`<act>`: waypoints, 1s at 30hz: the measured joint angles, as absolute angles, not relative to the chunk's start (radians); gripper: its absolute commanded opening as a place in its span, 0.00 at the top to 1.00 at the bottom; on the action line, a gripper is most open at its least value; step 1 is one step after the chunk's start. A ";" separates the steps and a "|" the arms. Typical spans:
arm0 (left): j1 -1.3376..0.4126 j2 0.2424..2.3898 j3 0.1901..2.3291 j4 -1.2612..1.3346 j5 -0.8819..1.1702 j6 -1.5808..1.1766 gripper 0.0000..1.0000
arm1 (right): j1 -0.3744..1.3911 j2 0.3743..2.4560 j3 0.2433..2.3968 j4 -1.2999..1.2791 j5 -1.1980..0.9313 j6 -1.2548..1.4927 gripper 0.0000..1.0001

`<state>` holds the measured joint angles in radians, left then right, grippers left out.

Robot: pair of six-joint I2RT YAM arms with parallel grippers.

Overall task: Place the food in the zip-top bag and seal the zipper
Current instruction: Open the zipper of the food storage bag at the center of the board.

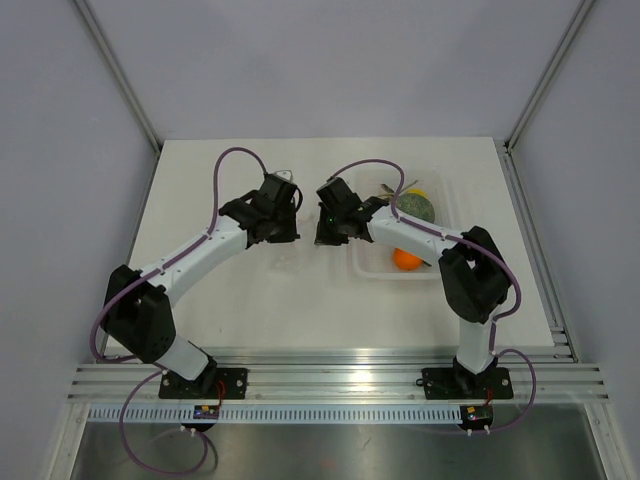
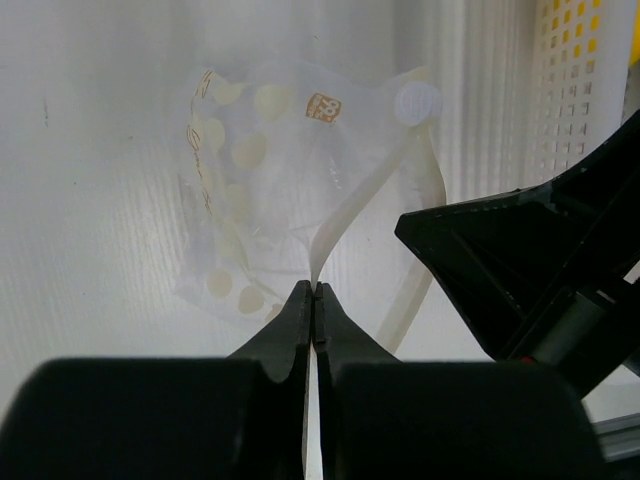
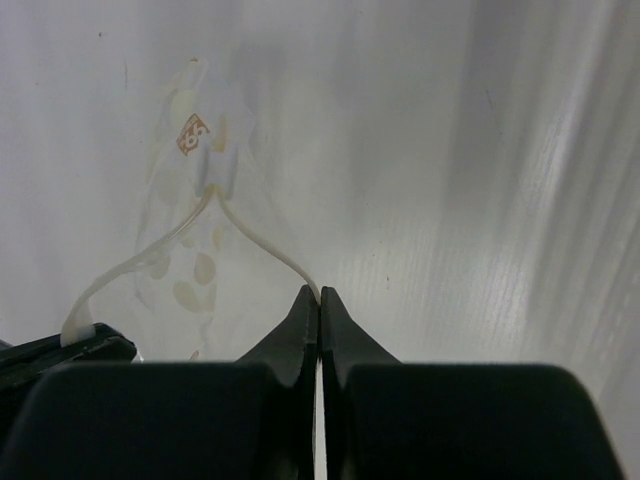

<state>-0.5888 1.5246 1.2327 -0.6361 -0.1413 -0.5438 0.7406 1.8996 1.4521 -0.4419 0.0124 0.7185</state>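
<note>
The white table (image 1: 250, 300) carries both arms, the left arm (image 1: 190, 255) and the right arm (image 1: 470, 270) bending inward so that their wrists meet near the middle. To the right lies a clear rectangular tray (image 1: 395, 277). In it sit a grey-green melon (image 1: 416, 208) at the far end, a round orange (image 1: 407, 258) at the near end, and the small yellow lemon (image 1: 419, 192) just beside the melon, on its far side. The lemon is well apart from both grippers.

The zip-top bag (image 2: 260, 170), clear with pale yellow spots and a small printed logo, lies flat on the table between the wrists. Its zipper (image 2: 345, 215) gapes into a loop, the mouth standing open. The left gripper (image 2: 315, 292) pinches one side of the strip with its fingers pressed together. The right gripper (image 3: 320, 293) is closed tight on the other side.
</note>
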 measured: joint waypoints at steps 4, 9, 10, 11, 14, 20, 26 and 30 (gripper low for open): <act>-0.589 1.519 1.233 -0.635 -0.146 -0.551 1.00 | 0.741 1.910 1.452 -0.453 0.026 0.711 0.98; -0.589 1.520 1.233 -0.635 -0.143 -0.552 1.00 | 0.741 1.913 1.452 -0.461 0.025 0.710 0.78; -0.590 1.520 1.233 -0.635 -0.143 -0.553 1.00 | 0.741 1.913 1.452 -0.461 0.025 0.709 0.74; -0.590 1.520 1.233 -0.635 -0.143 -0.553 1.00 | 0.740 1.912 1.452 -0.461 0.025 0.710 0.70; -0.590 1.521 1.233 -0.636 -0.143 -0.552 1.00 | 0.740 1.905 1.452 -0.461 0.018 0.713 0.62; -0.596 1.534 1.234 -0.646 -0.146 -0.552 1.00 | 0.740 1.845 1.437 -0.460 0.014 0.715 0.60; -0.606 1.559 1.238 -0.662 -0.151 -0.551 1.00 | 0.739 1.789 1.437 -0.459 0.014 0.715 0.56; -0.608 1.569 1.246 -0.664 -0.155 -0.550 1.00 | 0.739 1.765 1.438 -0.462 0.023 0.715 0.47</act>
<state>-0.6083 1.5692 1.2457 -0.6643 -0.1555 -0.5503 0.7395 1.7653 1.4376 -0.4618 0.0231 0.7155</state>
